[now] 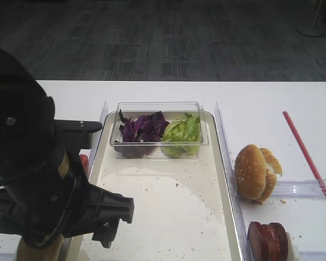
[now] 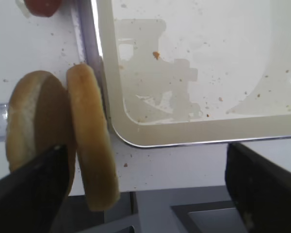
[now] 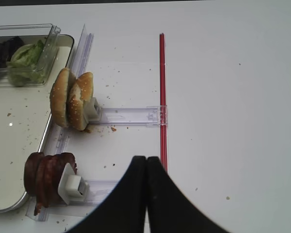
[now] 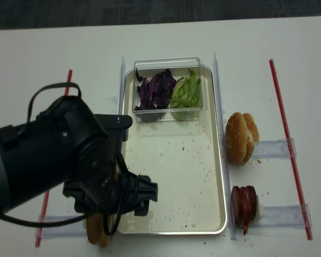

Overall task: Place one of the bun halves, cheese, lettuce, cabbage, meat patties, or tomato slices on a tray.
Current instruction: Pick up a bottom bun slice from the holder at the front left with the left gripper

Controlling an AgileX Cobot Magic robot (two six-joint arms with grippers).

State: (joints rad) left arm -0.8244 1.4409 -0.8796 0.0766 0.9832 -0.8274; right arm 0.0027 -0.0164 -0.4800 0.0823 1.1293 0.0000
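As seen furthest left from the realsense high view, notes a red strip (image 4: 69, 80) on the white table (image 4: 37, 59), partly hidden by the black left arm (image 4: 59, 160). Finds the left gripper (image 2: 145, 194) in the left wrist view: fingers (image 2: 29, 189) spread wide at the frame's bottom corners, nothing clamped.

Records the bun halves (image 2: 92, 141) just inside the left finger, standing on edge outside the near left corner of the tray (image 2: 136, 138): the nearer one flat and light tan along the rim, the one behind it browner. Sees only a sliver of them below the arm from above. Catches one of the tomato slices (image 2: 41, 6), red-orange, at the top edge of that wrist view.

Shows the tray cream-white, crumb-speckled and silvery-rimmed. At its far end, holds a clear box (image 4: 168, 64) with dark purple cabbage (image 4: 155, 91) left and light green lettuce (image 4: 186, 91) right.

Right of the tray, lists sesame buns (image 4: 239, 136) on edge and, nearer, the meat patties (image 4: 243, 206), dark reddish-brown; then a second red strip (image 4: 289, 144).

Finds the right gripper (image 3: 146, 194) only in its own wrist view: fingers partly open, gripping nothing, above bare table.
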